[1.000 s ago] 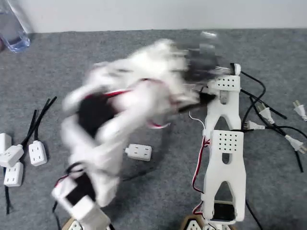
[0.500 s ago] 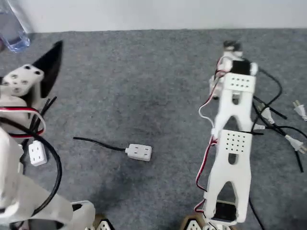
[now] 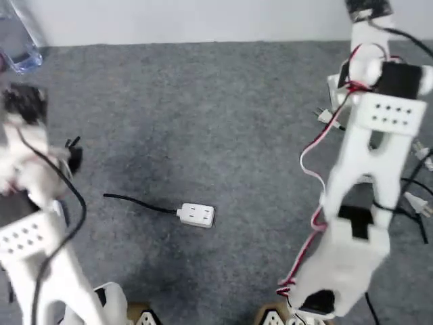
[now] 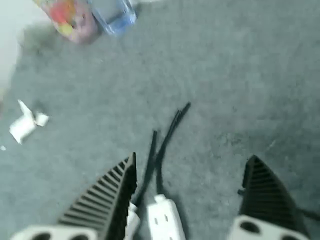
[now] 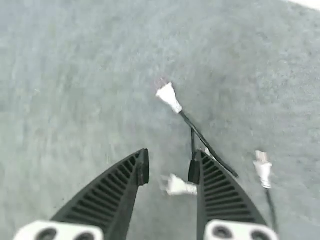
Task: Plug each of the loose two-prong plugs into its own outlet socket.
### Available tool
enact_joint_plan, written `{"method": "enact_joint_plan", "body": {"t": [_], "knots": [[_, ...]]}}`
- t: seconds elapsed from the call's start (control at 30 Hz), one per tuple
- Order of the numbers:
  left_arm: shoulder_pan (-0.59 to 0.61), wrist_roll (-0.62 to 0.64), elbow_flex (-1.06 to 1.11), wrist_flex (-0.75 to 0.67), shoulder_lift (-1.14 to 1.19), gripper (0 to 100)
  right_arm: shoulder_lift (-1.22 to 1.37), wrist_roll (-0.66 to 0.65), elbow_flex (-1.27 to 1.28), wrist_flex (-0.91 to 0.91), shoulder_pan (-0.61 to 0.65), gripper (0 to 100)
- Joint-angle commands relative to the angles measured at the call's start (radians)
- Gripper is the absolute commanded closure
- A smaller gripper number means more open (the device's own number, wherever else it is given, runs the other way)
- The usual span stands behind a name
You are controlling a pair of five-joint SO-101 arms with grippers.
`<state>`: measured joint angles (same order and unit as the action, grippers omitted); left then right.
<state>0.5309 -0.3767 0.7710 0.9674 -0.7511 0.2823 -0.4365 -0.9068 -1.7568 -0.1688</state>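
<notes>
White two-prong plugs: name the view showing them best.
Right wrist view: three white two-prong plugs lie unobstructed. High view: the right arm partly covers them. Left wrist view: white outlet sockets instead.

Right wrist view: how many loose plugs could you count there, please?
3. The first plug lies ahead of the right hand; the second plug below the gap between its fingers; the third plug off to one side. The hand may hide others.
</notes>
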Motion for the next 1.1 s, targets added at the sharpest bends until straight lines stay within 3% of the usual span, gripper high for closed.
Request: {"method": "enact_joint_plan", "body": {"t": [0.0,0.27,0.57,0.83,1.07], "knots": [[0.005,-0.006,0.346,-0.193,-0.173,68,-0.185,-0.132,0.221,-0.036,-0.047,84.0],[-0.002,0.028,0.691,-0.264,-0.525,68,-0.219,-0.370,0.348,-0.033,-0.240,84.0],[-0.055,0.003,0.909,-0.210,-0.856,68,-0.099,-0.764,0.348,-0.028,-0.475,84.0],[-0.057,-0.012,0.915,0.037,-1.022,68,0.101,-1.020,0.348,0.228,-0.529,84.0],[-0.127,-0.038,0.915,0.048,-1.020,68,0.222,-1.117,0.348,0.291,-0.395,81.9]]}}
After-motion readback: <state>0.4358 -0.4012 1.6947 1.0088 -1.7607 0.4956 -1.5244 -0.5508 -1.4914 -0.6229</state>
